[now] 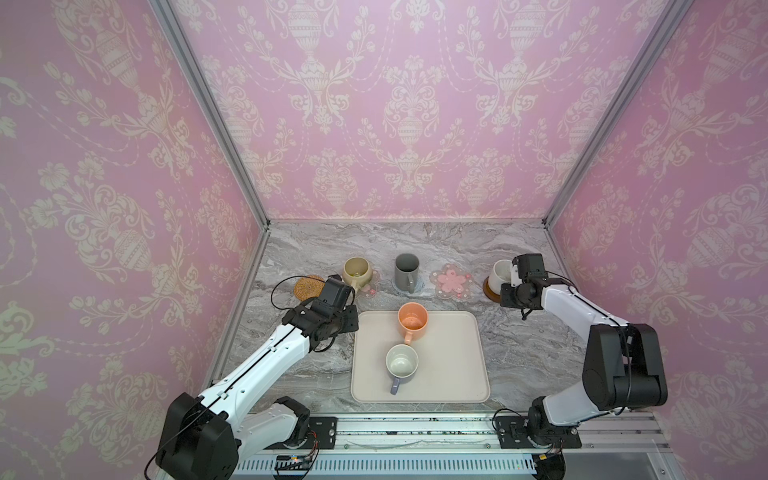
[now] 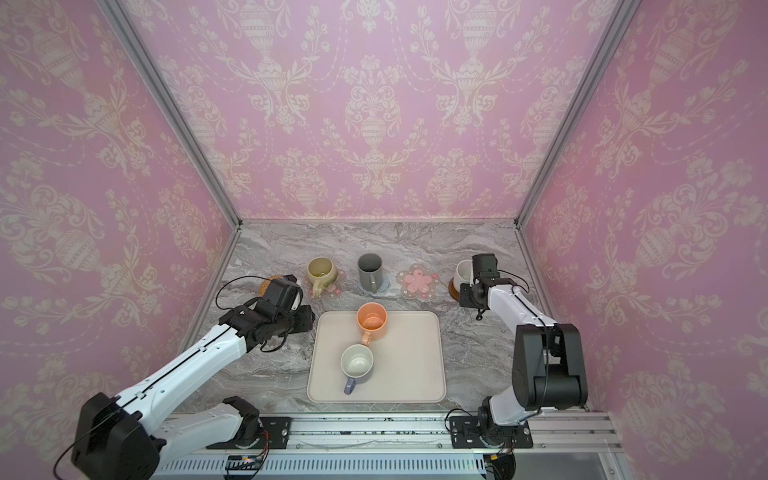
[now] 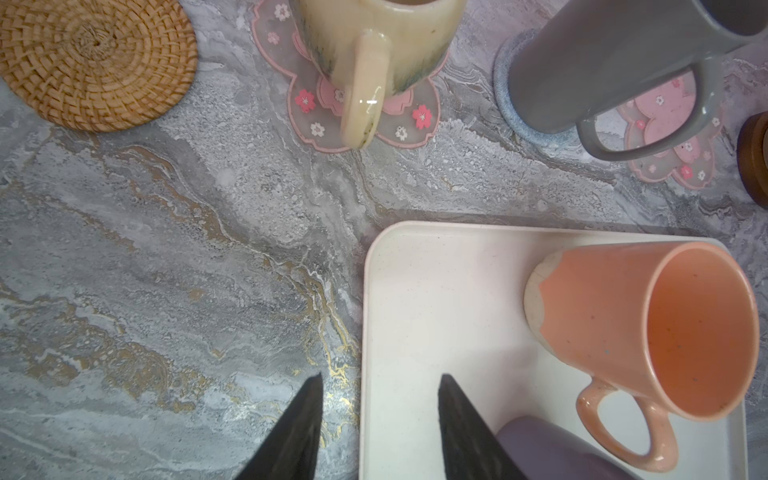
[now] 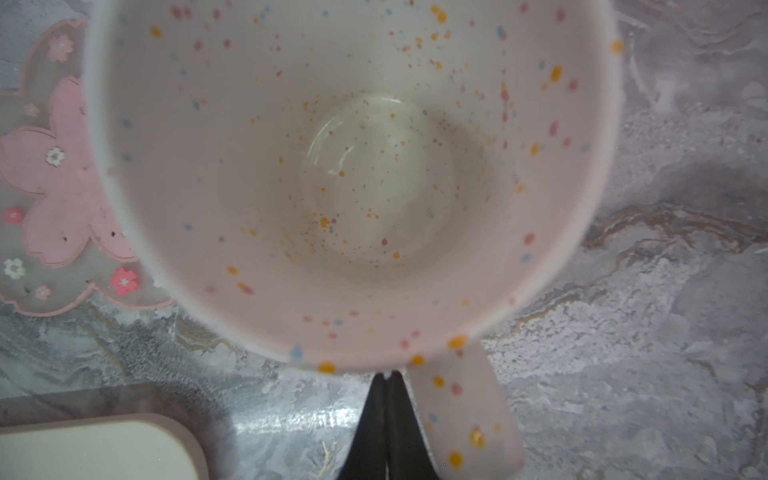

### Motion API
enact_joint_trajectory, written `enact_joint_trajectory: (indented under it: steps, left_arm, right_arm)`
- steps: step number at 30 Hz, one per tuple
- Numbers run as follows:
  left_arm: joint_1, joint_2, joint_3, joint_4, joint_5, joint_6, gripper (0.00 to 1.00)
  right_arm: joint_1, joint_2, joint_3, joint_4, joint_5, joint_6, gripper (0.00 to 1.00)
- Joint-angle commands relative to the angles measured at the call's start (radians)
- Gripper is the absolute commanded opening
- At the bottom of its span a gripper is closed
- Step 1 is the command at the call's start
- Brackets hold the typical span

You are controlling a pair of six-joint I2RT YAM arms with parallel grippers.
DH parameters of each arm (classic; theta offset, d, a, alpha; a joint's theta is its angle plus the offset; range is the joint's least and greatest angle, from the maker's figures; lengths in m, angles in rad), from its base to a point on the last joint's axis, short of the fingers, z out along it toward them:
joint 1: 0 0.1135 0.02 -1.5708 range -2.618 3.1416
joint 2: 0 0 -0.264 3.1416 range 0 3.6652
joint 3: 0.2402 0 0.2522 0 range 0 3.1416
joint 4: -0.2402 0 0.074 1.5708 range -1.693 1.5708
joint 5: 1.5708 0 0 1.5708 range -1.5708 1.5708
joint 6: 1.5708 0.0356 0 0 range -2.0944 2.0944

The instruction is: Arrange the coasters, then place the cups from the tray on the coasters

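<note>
Right wrist: right gripper (image 4: 386, 380) pinched shut, empty, beside the speckled mug (image 4: 353, 166) handle (left gripper (image 3: 381, 378) half-open, empty), so a sideways swing could knock it off its wooden coaster (image 1: 489, 293).

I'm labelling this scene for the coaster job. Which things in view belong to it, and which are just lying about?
Belong: tray; peach mug and lavender mug on it; beige mug, grey mug, speckled mug; rattan coaster, bare flower coaster, second flower coaster, knitted coaster, wooden coaster.
Lying about: no loose extras; only the marble tabletop and wallpapered walls.
</note>
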Motion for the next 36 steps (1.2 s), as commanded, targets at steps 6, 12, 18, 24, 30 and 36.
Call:
enact_joint_trajectory:
  steps: [6, 12, 18, 24, 30, 36]
  left_arm:
    - [0.003, -0.002, 0.022, -0.035, -0.025, 0.003, 0.48]
    - [0.002, 0.014, 0.027, -0.025, -0.012, -0.003, 0.48]
    - [-0.012, 0.032, 0.043, -0.025, -0.003, 0.001, 0.48]
    - [-0.037, 0.044, 0.058, -0.039, -0.012, 0.007, 0.48]
    - [-0.049, 0.026, 0.069, -0.074, -0.025, 0.014, 0.48]
    - [-0.084, 0.007, 0.061, -0.173, -0.059, 0.043, 0.49]
  right_arm:
    - [-0.006, -0.029, 0.019, -0.001, -0.056, -0.005, 0.1]
    - [0.026, -0.158, -0.025, 0.021, -0.138, 0.02, 0.18]
    - [0.114, -0.281, -0.047, -0.01, -0.175, 0.033, 0.26]
    - [0.178, -0.38, -0.078, -0.038, -0.219, 0.07, 0.31]
    - [0.234, -0.448, -0.093, -0.085, -0.233, 0.116, 0.31]
    - [0.285, -0.484, -0.107, -0.125, -0.219, 0.127, 0.33]
